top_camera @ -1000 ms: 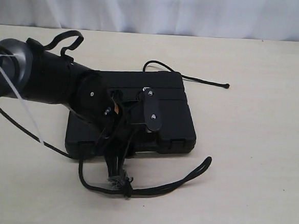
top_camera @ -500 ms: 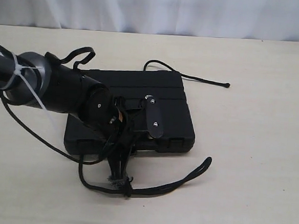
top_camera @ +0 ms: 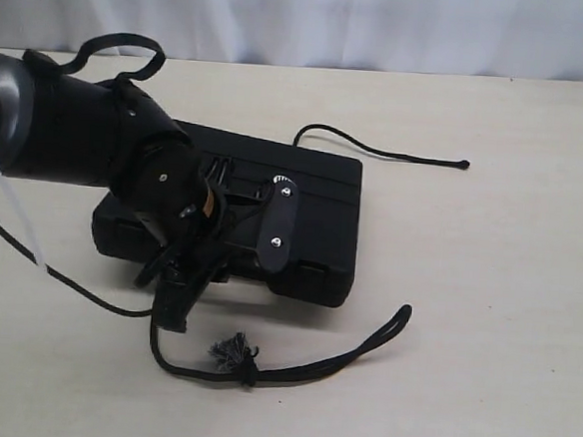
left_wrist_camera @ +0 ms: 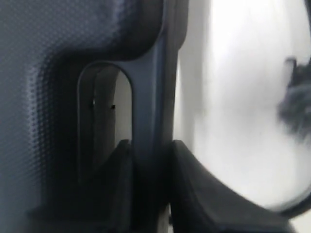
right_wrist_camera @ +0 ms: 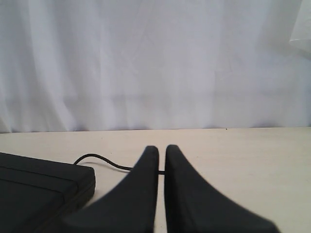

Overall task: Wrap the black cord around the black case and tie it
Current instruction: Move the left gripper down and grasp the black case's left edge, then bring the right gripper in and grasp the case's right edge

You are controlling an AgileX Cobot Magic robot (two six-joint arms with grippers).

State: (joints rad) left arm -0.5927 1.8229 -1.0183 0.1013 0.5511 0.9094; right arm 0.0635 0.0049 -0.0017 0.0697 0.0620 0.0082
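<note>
The black case (top_camera: pixel 314 180) lies skewed on the tan table, its near side held up off it. My left gripper (top_camera: pixel 178 289) is shut on the handle (left_wrist_camera: pixel 148 97) at its near edge; in the left wrist view both fingers press the handle bar (left_wrist_camera: pixel 150 150) beside the case's textured shell (left_wrist_camera: pixel 39 73). The black cord (top_camera: pixel 342 357) runs from a frayed grey tuft (top_camera: pixel 230 351) in front of the case, passes under the case, and ends in a small knot (top_camera: pixel 462 164) behind it. My right gripper (right_wrist_camera: pixel 162 153) is shut and empty, with the cord (right_wrist_camera: pixel 97 158) and the case's corner (right_wrist_camera: pixel 39 184) beyond it.
A white curtain (top_camera: pixel 385 25) closes off the table's far edge. A thin white zip tie (top_camera: pixel 7 209) and a smooth black cable (top_camera: pixel 67 278) hang from the left arm. The right arm is outside the exterior view.
My left gripper has closed on the case's handle and pulled the case to the left, turning it. The frayed tuft is now uncovered, and the knotted end has slid slightly right.
</note>
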